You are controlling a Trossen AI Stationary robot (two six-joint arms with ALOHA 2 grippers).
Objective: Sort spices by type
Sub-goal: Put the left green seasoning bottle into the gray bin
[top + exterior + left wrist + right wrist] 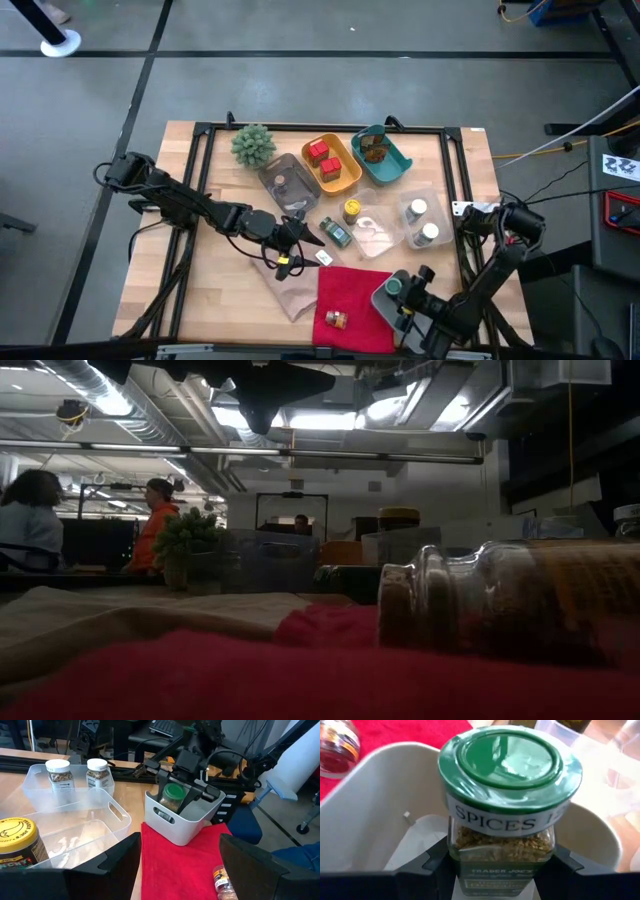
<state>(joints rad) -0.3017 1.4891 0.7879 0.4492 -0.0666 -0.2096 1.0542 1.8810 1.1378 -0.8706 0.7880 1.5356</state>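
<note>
My right gripper (402, 290) is shut on a green-capped spice jar (507, 800), upright inside a grey bin (182, 827) that stands on a red cloth (350, 292). My left gripper (180, 870) is open and empty above the cloth's left edge, facing the bin; it also shows in the high view (300, 240). A brown jar (337, 319) lies on its side on the red cloth. A yellow-capped jar (352, 210) stands upright, and a green jar (335, 232) lies on the table beside it. My right gripper pinches the jar's glass body (502, 847) below the green cap between its two fingers (432, 862), one on each side. The fingers come slanting down from the table's near right. The jar stands upright inside the grey bin; whether its bottom touches the floor is hidden.
Two white-capped jars (59, 771) stand in a clear tray (420, 222) at the right. An orange tray (335, 165) holds red tins, a teal tray (385, 155) holds brown bits, and another clear tray (282, 183) holds one jar. A spiky green plant (253, 145) stands far left. A tan cloth (285, 290) lies beside the red one.
</note>
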